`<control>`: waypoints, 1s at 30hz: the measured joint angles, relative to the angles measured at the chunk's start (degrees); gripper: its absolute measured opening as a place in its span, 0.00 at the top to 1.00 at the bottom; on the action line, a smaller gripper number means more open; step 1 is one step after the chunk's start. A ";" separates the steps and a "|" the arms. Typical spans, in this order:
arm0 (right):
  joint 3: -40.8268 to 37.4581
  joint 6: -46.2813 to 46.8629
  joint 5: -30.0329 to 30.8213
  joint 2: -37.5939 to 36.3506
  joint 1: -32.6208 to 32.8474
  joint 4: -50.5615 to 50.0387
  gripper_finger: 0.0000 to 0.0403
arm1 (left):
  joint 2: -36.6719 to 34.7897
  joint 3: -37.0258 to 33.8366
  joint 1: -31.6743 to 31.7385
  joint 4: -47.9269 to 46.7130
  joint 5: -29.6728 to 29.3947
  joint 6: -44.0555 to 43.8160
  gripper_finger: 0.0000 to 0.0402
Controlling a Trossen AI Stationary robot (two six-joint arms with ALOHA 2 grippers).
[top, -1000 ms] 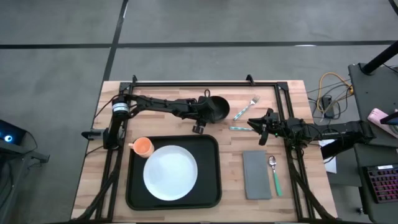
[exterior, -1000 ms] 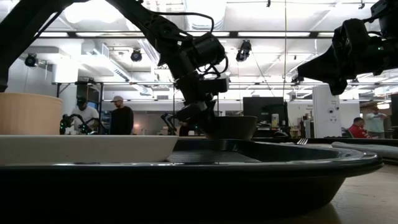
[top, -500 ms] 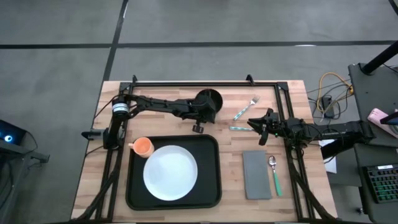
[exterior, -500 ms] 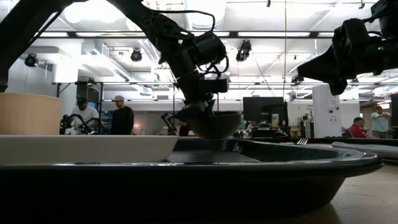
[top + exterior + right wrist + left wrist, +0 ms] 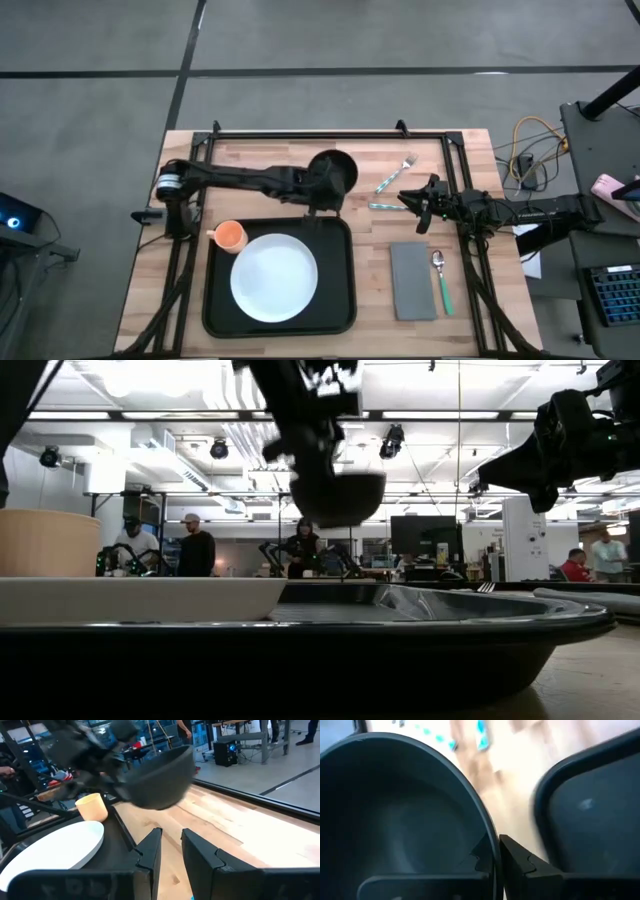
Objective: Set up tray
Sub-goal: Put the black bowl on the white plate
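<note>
L gripper (image 5: 322, 190) clamps dark bowl (image 5: 333, 170) above table; R gripper (image 5: 170, 851) seemingly part-open, empty.

Left arm stretched across the back of the desk (image 5: 300, 165), forearm roughly level. Left end effector (image 5: 322, 192) raised well clear of the surface, fingers (image 5: 517, 865) clamped tight on the rim of a dark bowl (image 5: 345, 495), one inside, one outside. Right arm parked on the right side, reaching inward, right end effector (image 5: 414, 200) raised, fingers (image 5: 150, 852) slightly parted, nothing between them.
</note>
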 joint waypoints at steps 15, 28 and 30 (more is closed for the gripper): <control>0.00 0.01 -0.10 0.02 0.04 -0.10 0.83 | -1.75 1.70 -17.02 -16.64 0.52 -24.45 1.00; 0.00 -0.01 -0.14 0.02 0.04 -0.18 0.83 | -1.75 -3.59 -31.57 -17.70 0.61 -43.63 1.00; 0.00 -0.17 -0.13 0.02 0.04 -0.18 0.83 | -1.75 -4.10 -33.35 -17.59 0.70 -46.01 1.00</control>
